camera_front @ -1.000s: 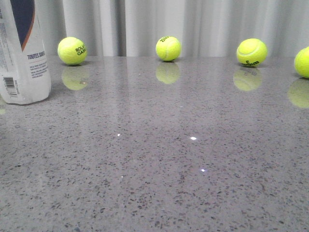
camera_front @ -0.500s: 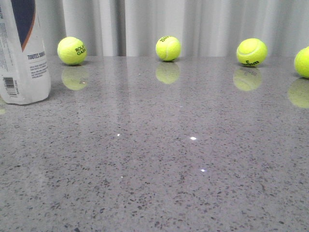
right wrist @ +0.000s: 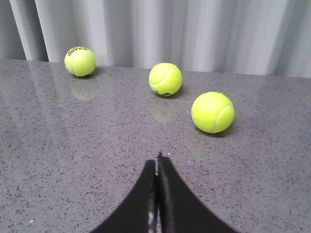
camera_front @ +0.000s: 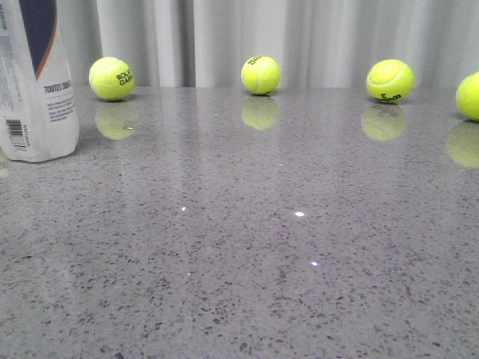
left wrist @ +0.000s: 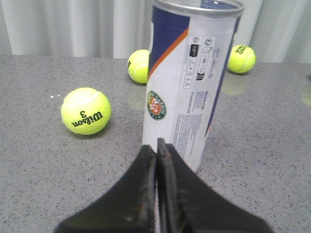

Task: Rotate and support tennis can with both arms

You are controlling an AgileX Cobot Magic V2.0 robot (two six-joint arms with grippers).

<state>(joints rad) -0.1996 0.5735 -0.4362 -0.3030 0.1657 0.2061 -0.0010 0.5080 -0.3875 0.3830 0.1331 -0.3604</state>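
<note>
Compared with a second ago, you'll find almost nothing moved: the tennis can (camera_front: 37,82) holds its upright spot at the far left edge of the table (camera_front: 247,262), and the four balls along the back keep their places.

Working left to right in the front view, your can shows a barcode low on its white label, "TOUTES SUR…" in small print, and a navy panel edged with an orange stripe. Next comes a ball stamped "ROLAND GARROS" (camera_front: 111,78), then a middle ball (camera_front: 260,75) with unreadable dark print, a third ball (camera_front: 390,81), and a fourth (camera_front: 470,96) cut by the right edge.

From the left wrist you see the can's metal rim, a round emblem and fine print, with a fuzzy "Wilson 3" ball (left wrist: 85,110) beside it. The left gripper (left wrist: 156,145) has its black angular jaws pressed together, tips just short of the can's base. Your right gripper (right wrist: 157,160) is likewise closed on nothing, above polished grey speckled stone that mirrors the balls.
</note>
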